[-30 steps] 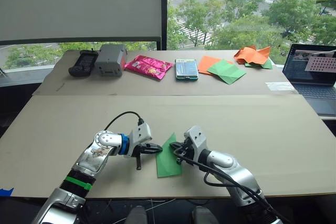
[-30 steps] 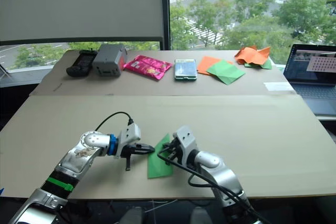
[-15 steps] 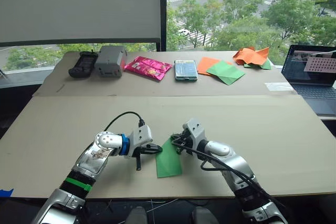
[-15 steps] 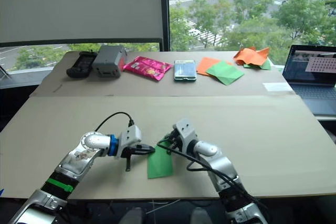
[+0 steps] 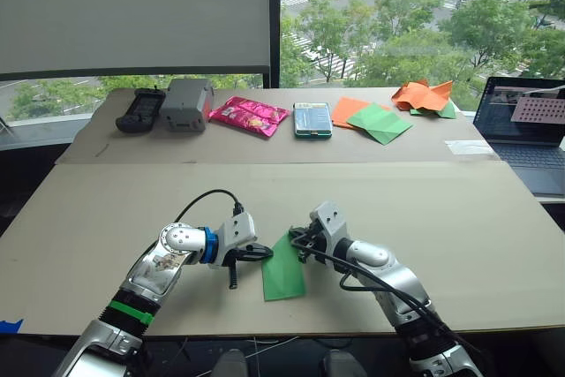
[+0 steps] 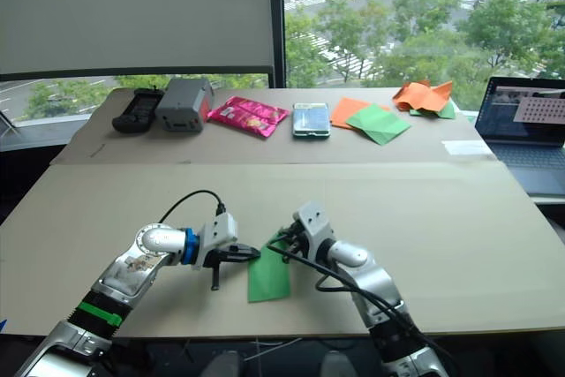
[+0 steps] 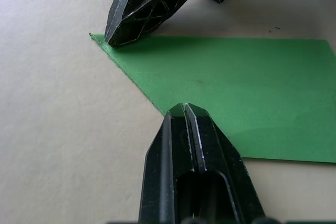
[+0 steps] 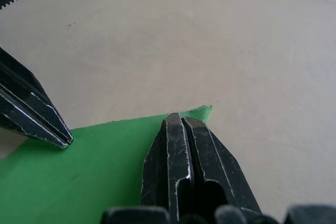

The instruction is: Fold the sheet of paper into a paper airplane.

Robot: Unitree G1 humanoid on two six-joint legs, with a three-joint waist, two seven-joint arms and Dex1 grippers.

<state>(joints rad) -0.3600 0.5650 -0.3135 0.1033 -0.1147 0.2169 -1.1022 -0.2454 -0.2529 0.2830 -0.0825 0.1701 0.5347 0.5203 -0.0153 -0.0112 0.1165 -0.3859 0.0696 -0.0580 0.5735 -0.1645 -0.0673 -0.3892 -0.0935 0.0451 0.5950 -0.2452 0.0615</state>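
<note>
Paper [image 5: 282, 269] lies flat on the near part of the cardboard-covered table [image 5: 459, 227], between the two grippers. You have it folded into a narrow wedge: its long axis runs from the robot's side away toward the window, leaning slightly right, with the pointed tip at the far end and a broad, straight edge at the near end. It is bright green, smooth and flat against the surface; you can see no raised flap in either wrist view.

Your right gripper [image 5: 297, 242] sits at the far tip, its two black fingers pressed together with no gap, their ends down on the paper just short of the point. Your left gripper [image 5: 267, 252] comes in from the left, fingers likewise closed tight against each other, tips resting on the paper's left edge about midway along. Neither one has paper pinched between its fingers; both simply press on top.

Farther back, along the far strip of the table, you have a black remote [image 5: 139, 108], a grey box [image 5: 185, 101], a pink snack bag [image 5: 249, 115], a small flat box with a clear lid, a duller green sheet [image 5: 381, 121] lying over an orange sheet [image 5: 350, 107], and a crumpled orange-and-green heap [image 5: 427, 94]. A laptop [image 5: 530, 130] stands open at the far right.
</note>
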